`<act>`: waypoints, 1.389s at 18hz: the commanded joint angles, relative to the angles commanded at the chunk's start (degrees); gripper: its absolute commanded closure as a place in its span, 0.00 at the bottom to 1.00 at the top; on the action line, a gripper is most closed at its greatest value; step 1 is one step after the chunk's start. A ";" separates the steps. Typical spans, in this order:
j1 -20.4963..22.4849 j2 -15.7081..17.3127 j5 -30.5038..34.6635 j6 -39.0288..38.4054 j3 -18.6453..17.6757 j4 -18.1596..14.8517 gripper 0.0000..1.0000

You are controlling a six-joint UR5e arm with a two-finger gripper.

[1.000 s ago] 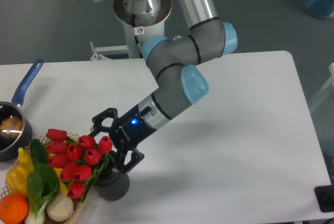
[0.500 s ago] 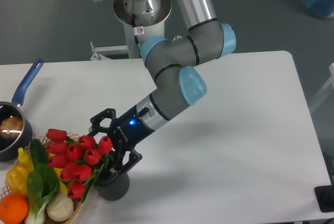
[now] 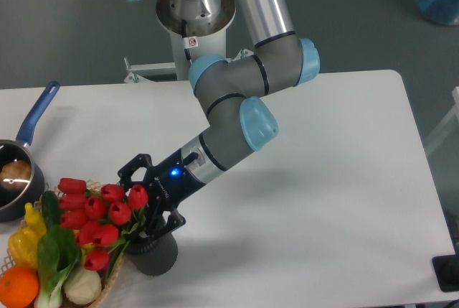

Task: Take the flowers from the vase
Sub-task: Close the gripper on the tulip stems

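Tulips are what we take the gripper (image 3: 143,204) to be closing on, the flowers (image 3: 93,218) leaning from the vase (image 3: 154,254) near the table's (image 3: 323,179) front-left corner, so next comes a straight lift.

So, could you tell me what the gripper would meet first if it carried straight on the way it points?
The gripper points down-left into the flowers; it looks already at their stems, though depth is unclear.
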 joint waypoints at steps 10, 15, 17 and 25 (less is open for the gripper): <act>0.97 0.18 0.00 1.49 0.09 -0.09 0.23; 1.41 0.35 0.00 1.41 -0.35 -0.09 0.38; 1.93 0.44 0.00 1.41 -0.44 -0.09 0.39; 2.11 1.06 -0.26 1.06 -1.14 -0.17 0.54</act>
